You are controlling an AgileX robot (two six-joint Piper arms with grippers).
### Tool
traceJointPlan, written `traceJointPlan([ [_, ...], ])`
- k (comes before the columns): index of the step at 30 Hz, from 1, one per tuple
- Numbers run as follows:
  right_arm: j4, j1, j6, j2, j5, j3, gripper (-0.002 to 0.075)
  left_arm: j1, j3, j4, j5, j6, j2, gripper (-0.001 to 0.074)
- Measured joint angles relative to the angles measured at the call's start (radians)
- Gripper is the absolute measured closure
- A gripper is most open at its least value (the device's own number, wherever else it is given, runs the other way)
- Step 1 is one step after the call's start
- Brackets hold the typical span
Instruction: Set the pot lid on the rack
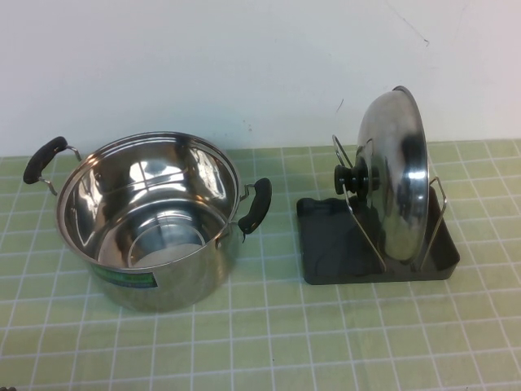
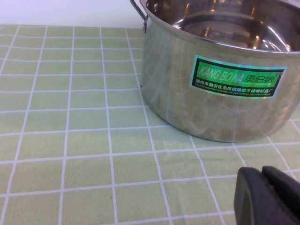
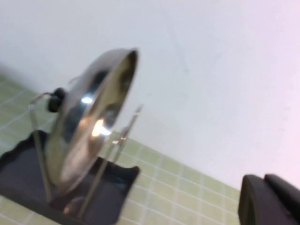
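Pot lid (image 1: 396, 175) stands on edge in rack (image 1: 326, 244); task looks done. Left gripper (image 2: 268, 194) low beside pot (image 1: 151, 216), right gripper (image 3: 269, 199) clear of rack; jaws' state: both shut, empty.

The pot (image 1: 151, 220) stands on the counter (image 1: 260, 342) at the left, and the rack (image 1: 374, 244) sits on the counter to its right, apart from it. The lid (image 1: 395, 175) stands on edge in the rack between the wire loops (image 1: 362, 216), its knob (image 1: 352, 179) facing left toward the pot. The left pincer (image 2: 269, 197) hangs near the pot's front; the right pincer (image 3: 272, 199) hangs off the rack's right side.
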Motion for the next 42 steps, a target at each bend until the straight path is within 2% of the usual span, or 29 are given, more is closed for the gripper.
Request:
traceJointPlan([
  [2, -0.169, -0.007, 0.173, -0.051, -0.014, 0.019, 0.0726, 0.000, 0.000, 0.000, 0.000, 0.000, 0.000, 0.0737],
  [7, -0.746, -0.019, 0.821, -0.152, 0.009, 0.086, 0.0726, 0.000, 0.000, 0.000, 0.000, 0.000, 0.000, 0.0737],
  [10, -0.895, -0.021, 0.992, -0.172, 0.030, 0.140, 0.0726, 0.000, 0.000, 0.000, 0.000, 0.000, 0.000, 0.0737],
  [18, -0.937, -0.075, 1.057, -0.275, 0.059, 0.268, 0.0726, 0.000, 0.000, 0.000, 0.000, 0.000, 0.000, 0.0737],
  [23, -0.946, -0.087, 1.077, -0.308, 0.144, 0.270, 0.0726, 0.000, 0.000, 0.000, 0.000, 0.000, 0.000, 0.0737],
  [35, -0.991, -0.089, 1.297, -0.309, 0.148, 0.268, 0.0726, 0.000, 0.000, 0.002, 0.001, 0.002, 0.000, 0.0737],
  [42, -1.002, -0.089, 1.339, -0.309, 0.149, 0.268, 0.0726, 0.000, 0.000, 0.002, 0.001, 0.002, 0.000, 0.0737],
])
